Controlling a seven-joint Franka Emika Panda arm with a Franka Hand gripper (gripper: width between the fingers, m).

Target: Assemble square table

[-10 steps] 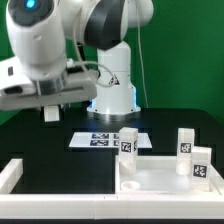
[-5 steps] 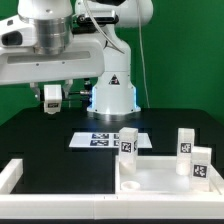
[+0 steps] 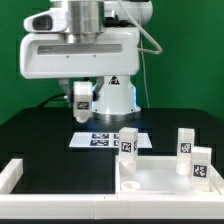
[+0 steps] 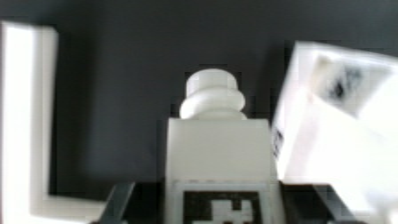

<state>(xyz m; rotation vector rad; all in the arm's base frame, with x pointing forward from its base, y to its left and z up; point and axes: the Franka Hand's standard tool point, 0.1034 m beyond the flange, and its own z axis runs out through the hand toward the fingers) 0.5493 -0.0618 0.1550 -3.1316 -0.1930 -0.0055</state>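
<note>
My gripper [image 3: 82,103] hangs above the dark table in front of the marker board, shut on a white tagged table leg [image 3: 82,96]. In the wrist view the leg [image 4: 217,135] sits between the dark fingers [image 4: 135,200], with its tag near the jaws and its rounded screw end pointing away. The white square table panel [image 3: 160,180] lies at the front on the exterior view's right. Three tagged legs stand upright on it: one at its back left corner [image 3: 127,143], two on its right side [image 3: 185,141] [image 3: 201,163].
The marker board [image 3: 104,139] lies flat between the robot base [image 3: 112,98] and the panel. The low white border wall [image 3: 12,175] runs along the front and the exterior view's left. Blurred white shapes flank the leg in the wrist view.
The arm has swung toward the exterior view's right and risen slightly, carrying the leg from over the left part of the table to in front of the marker board.
</note>
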